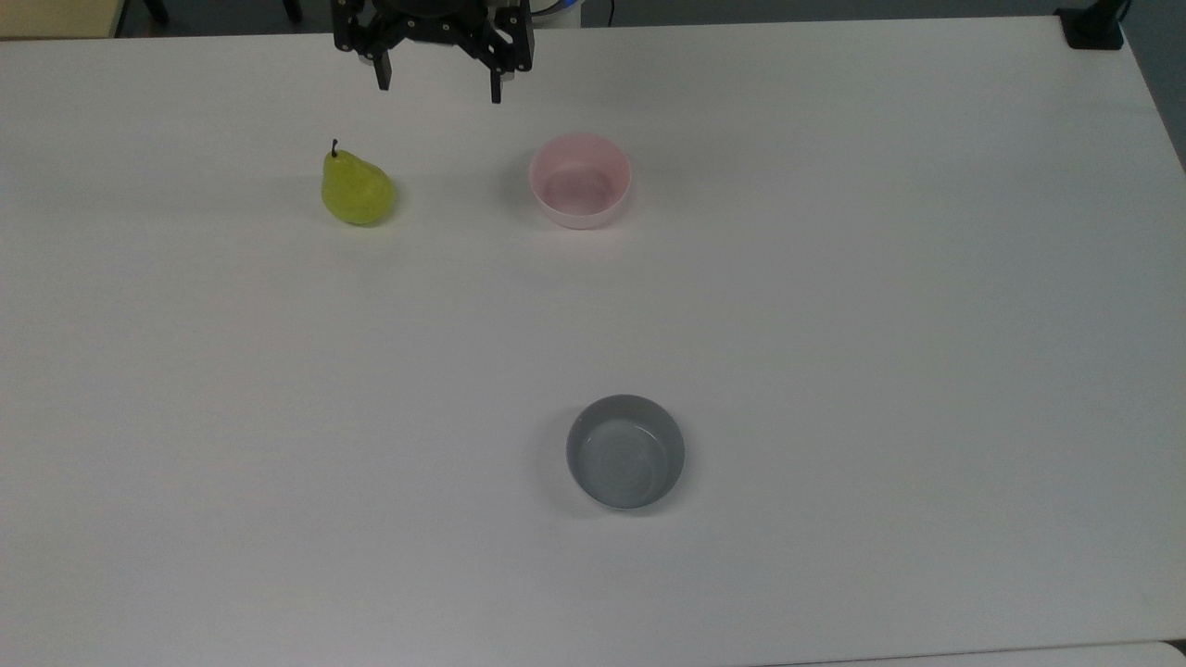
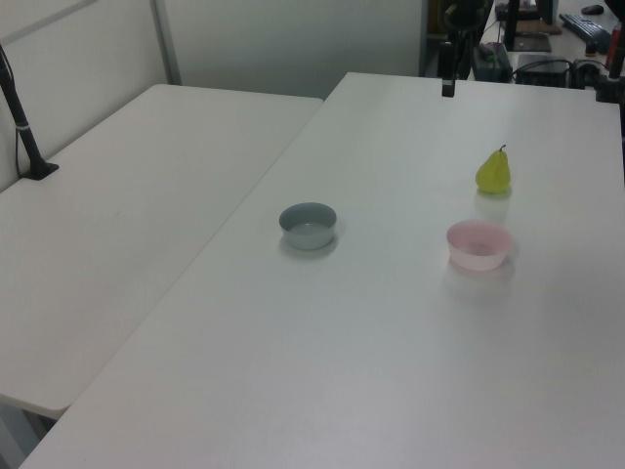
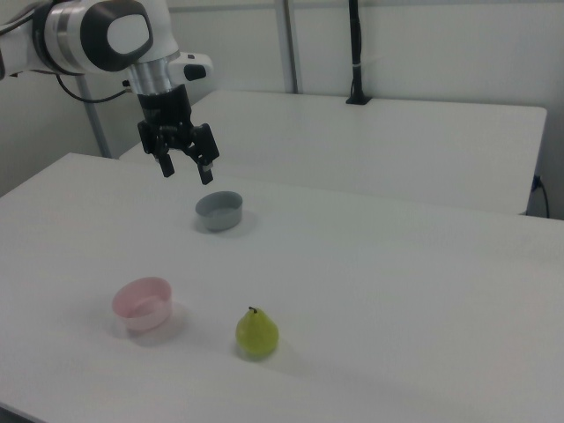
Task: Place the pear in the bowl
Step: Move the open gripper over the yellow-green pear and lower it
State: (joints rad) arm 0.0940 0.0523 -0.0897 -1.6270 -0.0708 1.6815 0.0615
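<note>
A: Where's the pear?

B: The pear (image 1: 357,190) stands upright on the white bench (image 1: 834,324), stem up. In the top view it's left of the pink bowl (image 1: 580,181), near but apart. Nothing touches it.

A: And the gripper?

B: The gripper (image 1: 436,91) hangs up in the air at the top view's upper edge, roughly over the gap between pear and pink bowl but further back. Fingers (image 1: 381,74) spread apart, holding nothing. In the right view the gripper (image 3: 185,171) hangs under the white Panda arm (image 3: 106,35), well above the bench, fingers pointing down.

A: Pink bowl state?

B: Upright and empty. The right view has the pink bowl (image 3: 142,304) at the pear's (image 3: 256,334) left, both near the front edge.

A: Anything else on there?

B: A grey bowl (image 1: 625,451), also upright and empty, well apart from the other two. In the left view the grey bowl (image 2: 308,225) sits left of the pink bowl (image 2: 479,244), with the pear (image 2: 493,172) behind the pink one. A second white table (image 2: 117,215) butts against the bench on the left view's left, with a black pole (image 2: 24,127) clamped to it.
</note>
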